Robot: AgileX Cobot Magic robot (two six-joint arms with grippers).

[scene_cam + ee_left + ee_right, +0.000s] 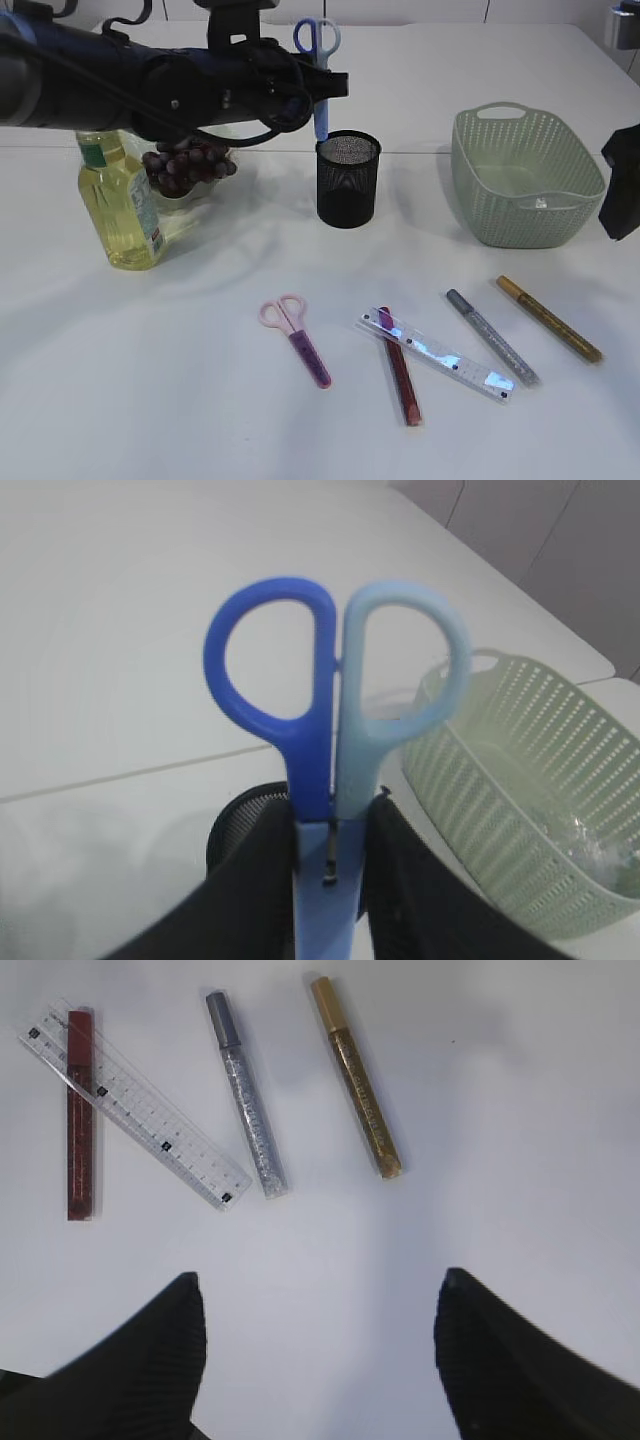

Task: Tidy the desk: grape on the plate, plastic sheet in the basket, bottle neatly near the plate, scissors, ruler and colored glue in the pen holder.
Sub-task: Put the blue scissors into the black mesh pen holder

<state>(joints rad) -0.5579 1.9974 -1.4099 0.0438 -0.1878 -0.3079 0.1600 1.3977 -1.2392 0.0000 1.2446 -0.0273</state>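
Exterior view, lower frame: pink scissors (296,338), ruler (437,355) and three glue pens (402,380) untouched; right gripper (318,1345) hangs wide open, empty, above them. Mid-frame, left gripper (330,855) clamps blue scissors (335,690) blade-down over pen holder (348,178); next: lower, release. Bottle (119,197) label unreadable.

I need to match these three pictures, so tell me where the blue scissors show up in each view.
Exterior view: blue scissors top centre, handles up, held by the left gripper above the black mesh pen holder.
Left wrist view: centre, handles up, blades clamped between the fingers.
Right wrist view: not in it.
Shared landmark: the green basket, right of the pen holder in the exterior view, at right in the left wrist view.
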